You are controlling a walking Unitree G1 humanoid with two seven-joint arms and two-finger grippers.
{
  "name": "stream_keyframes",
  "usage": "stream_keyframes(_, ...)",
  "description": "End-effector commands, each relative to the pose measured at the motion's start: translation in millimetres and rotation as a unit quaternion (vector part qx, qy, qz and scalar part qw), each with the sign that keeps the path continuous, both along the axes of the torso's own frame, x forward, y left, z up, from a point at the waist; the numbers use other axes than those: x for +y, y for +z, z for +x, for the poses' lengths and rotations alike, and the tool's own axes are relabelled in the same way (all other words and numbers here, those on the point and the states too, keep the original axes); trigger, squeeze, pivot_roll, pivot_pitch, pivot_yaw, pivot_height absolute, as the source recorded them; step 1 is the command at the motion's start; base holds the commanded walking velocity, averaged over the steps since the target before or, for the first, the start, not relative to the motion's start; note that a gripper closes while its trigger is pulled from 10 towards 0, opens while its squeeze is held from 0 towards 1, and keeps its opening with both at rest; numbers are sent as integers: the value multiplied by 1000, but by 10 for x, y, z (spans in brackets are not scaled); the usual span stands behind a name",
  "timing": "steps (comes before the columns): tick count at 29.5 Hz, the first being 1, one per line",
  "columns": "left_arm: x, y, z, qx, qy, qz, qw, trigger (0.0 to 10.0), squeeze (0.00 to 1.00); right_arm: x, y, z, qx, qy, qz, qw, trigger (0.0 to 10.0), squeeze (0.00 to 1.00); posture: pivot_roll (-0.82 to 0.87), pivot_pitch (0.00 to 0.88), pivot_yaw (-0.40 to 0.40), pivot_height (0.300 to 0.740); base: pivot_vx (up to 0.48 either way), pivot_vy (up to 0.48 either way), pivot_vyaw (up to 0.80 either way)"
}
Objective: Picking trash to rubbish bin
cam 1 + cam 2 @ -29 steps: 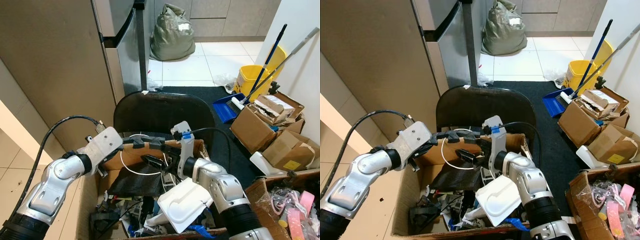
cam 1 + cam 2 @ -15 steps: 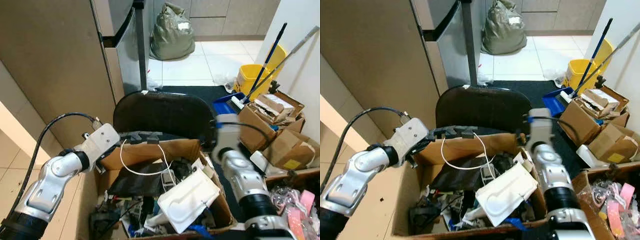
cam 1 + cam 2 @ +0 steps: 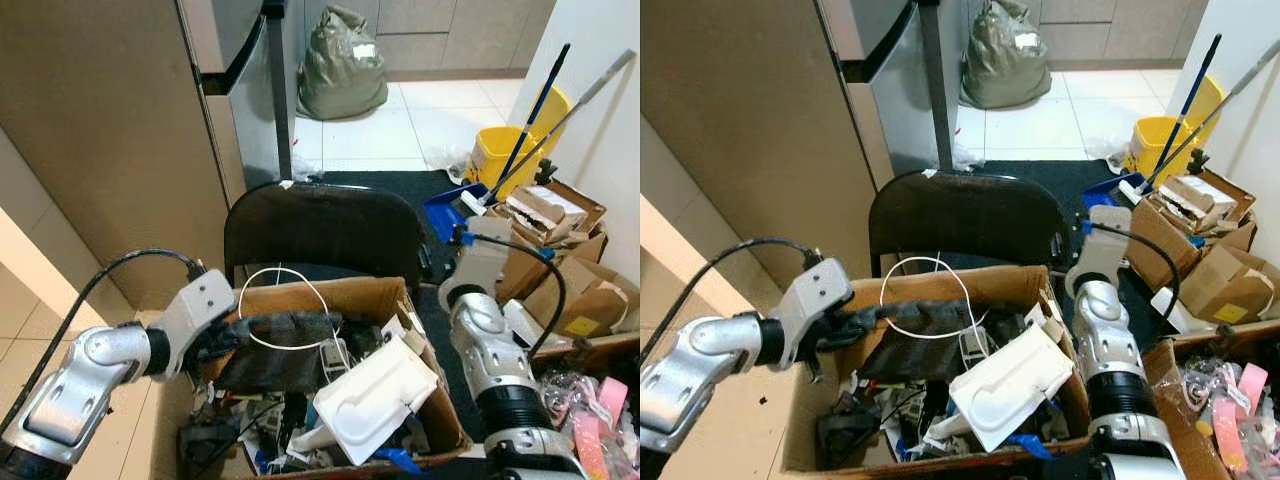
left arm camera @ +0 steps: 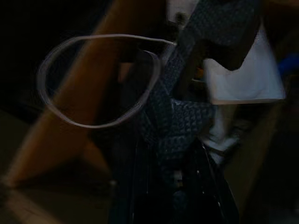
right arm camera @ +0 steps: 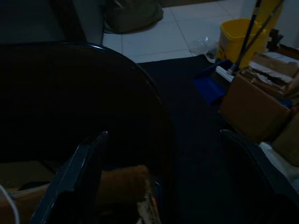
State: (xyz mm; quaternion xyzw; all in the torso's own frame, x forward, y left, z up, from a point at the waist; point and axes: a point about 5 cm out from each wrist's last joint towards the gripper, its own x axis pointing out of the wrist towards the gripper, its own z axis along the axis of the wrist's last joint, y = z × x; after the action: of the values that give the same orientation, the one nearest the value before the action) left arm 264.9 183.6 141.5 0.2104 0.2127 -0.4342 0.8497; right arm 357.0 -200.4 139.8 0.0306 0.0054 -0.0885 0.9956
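A dark strap (image 3: 285, 326) is clamped, apparently, by the left gripper (image 3: 222, 338) over the cardboard box (image 3: 330, 296). The right gripper (image 5: 159, 182), fingers spread, is raised beside the chair (image 3: 320, 228).

Left tool (image 3: 262, 328) reaches forward, fingers closed; right tool (image 5: 163, 186) is raised, fingers spread.

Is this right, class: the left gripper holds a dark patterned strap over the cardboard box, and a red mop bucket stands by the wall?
Not quite. The mop bucket is yellow, not red, as the left eye view shows. The rest holds: the left gripper holds the dark patterned strap over the cardboard box.
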Motion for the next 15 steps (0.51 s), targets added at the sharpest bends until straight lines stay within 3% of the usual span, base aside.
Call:
stream_keyframes(1,37,2,-63,23,-7,6,1000,0,0,19,-43,3,4,-5,1,1000,10000,0,72,141,67,740,0,0,0)
stream_keyframes(3,83,-20,-141,58,-22,30,998,0,0,38,-45,10,1,-5,1,1000,10000,0,72,141,67,740,0,0,0)
stream_keyframes(8,212,-29,-106,57,5,87,995,0,0,35,-39,19,-2,-3,3,1000,10000,0,72,139,66,740,0,0,0)
stream_keyframes(10,222,-31,-106,60,9,91,994,0,0,35,-40,19,-2,-3,4,1000,10000,0,72,139,66,740,0,0,0)
stream_keyframes(11,249,-49,-111,58,9,115,992,3961,0,36,-41,21,-3,-2,5,1000,10000,0,72,139,66,740,0,0,0)
stream_keyframes(12,272,-70,-113,61,11,129,990,10000,0,40,-42,24,-3,-1,6,1000,10000,0,70,133,69,740,0,0,0)
stream_keyframes(15,305,-94,-124,72,16,150,986,10000,0,50,-49,33,-4,-1,7,1000,10000,0,71,132,68,740,0,0,0)
